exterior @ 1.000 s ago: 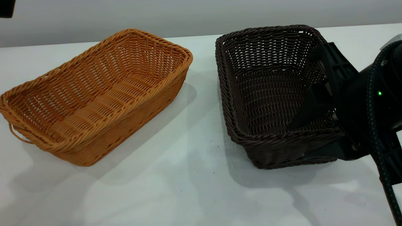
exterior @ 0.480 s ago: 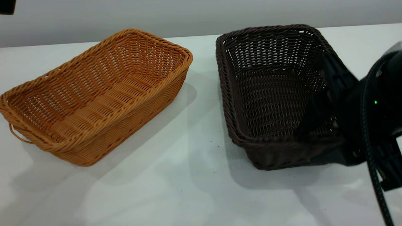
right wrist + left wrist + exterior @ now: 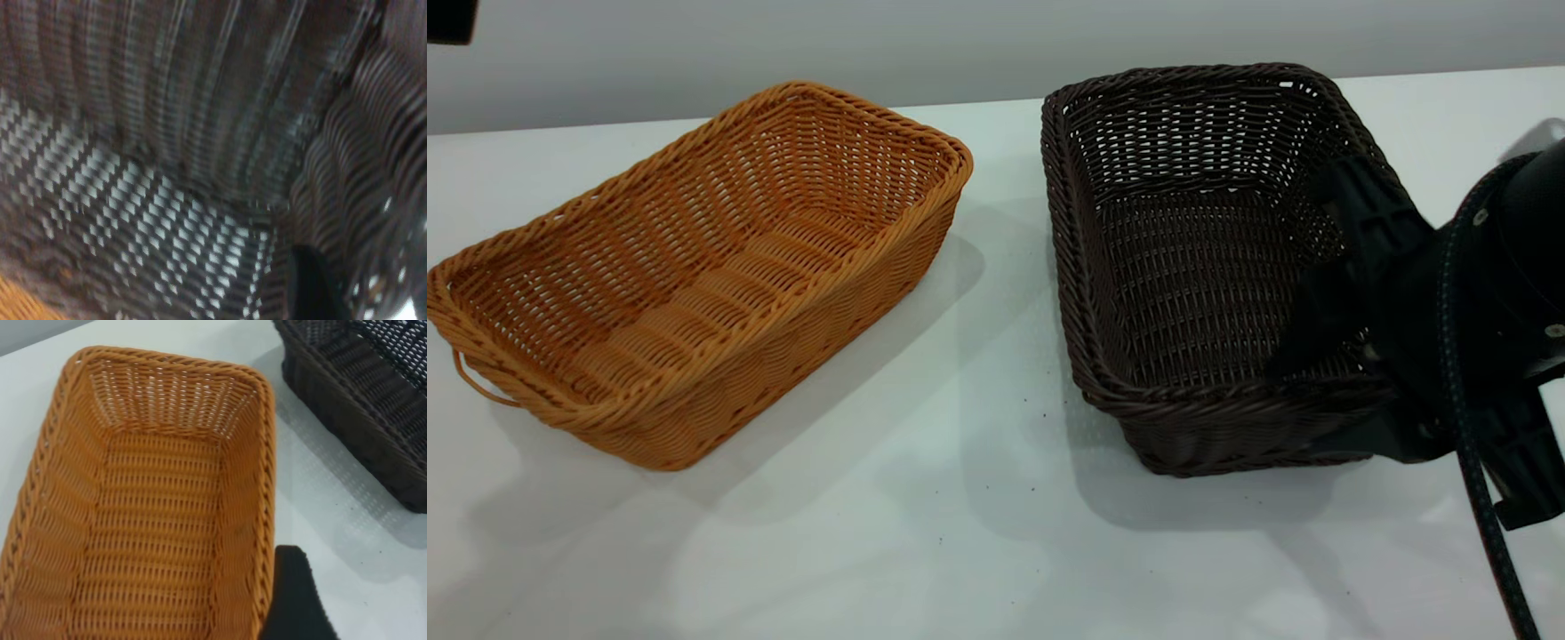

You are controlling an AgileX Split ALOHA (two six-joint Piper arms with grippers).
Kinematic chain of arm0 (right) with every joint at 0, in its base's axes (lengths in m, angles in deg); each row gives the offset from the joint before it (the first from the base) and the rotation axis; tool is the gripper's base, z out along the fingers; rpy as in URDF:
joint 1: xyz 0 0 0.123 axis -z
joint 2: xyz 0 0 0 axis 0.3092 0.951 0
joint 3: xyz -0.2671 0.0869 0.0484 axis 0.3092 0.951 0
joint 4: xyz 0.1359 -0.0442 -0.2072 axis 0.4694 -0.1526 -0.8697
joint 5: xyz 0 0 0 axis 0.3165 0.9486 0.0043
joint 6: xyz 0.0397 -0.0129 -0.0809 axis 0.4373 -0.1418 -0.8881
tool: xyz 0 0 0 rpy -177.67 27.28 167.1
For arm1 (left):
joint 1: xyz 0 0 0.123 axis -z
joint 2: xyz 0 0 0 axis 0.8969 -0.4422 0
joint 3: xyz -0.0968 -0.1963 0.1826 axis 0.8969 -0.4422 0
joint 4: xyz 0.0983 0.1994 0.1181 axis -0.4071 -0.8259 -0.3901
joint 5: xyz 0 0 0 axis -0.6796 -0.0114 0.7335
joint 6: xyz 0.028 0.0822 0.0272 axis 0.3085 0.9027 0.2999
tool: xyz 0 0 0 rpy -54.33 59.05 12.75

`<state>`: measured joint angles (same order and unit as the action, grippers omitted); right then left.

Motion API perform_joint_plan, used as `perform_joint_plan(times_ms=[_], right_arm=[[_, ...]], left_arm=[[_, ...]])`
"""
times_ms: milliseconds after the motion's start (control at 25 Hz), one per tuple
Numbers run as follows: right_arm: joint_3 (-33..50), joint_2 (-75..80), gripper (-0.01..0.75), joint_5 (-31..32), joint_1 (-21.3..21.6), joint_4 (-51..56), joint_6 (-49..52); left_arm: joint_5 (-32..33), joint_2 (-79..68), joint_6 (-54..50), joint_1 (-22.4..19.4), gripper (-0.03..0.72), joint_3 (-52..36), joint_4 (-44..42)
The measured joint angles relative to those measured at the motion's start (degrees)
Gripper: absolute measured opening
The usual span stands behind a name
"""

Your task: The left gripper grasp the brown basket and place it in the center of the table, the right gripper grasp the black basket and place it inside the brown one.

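Note:
The brown basket point(image 3: 694, 267) sits on the white table point(image 3: 960, 533) at the left, empty. It fills the left and middle of the left wrist view point(image 3: 147, 520). My left gripper point(image 3: 293, 607) shows there only as a black part just outside the basket's long rim, above the table; only its tip shows at the exterior view's top left corner. The black basket point(image 3: 1192, 258) stands at the right, empty. My right gripper point(image 3: 1352, 356) is at its near right corner, one finger point(image 3: 310, 287) inside against the wall, closing on the wall. The right wrist view shows the basket's weave point(image 3: 200, 133) close up.
A gap of bare table point(image 3: 1005, 293) separates the two baskets. The right arm's black body and cable point(image 3: 1485, 373) fill the right edge. A grey wall point(image 3: 960, 44) runs behind the table.
The right arm has shifted slightly and dropped, and the black basket has moved with it; its far rim sits a little higher in the view. The brown basket has not moved.

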<state>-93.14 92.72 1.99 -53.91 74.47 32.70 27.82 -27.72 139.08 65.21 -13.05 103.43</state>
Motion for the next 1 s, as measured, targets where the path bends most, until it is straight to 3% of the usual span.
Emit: perform_joint_plan(times_ms=[480, 1000], right_arm=[[0.00, 0.03, 0.321, -3.18, 0.00, 6.62, 0.00], [-4.41, 5.11, 0.332, -1.15, 0.00, 6.11, -4.07]], left_arm=[[0.07, 0.00, 0.00, 0.00, 0.406, 0.00, -0.11], [0.07, 0.00, 0.00, 0.00, 0.406, 0.00, 0.00]])
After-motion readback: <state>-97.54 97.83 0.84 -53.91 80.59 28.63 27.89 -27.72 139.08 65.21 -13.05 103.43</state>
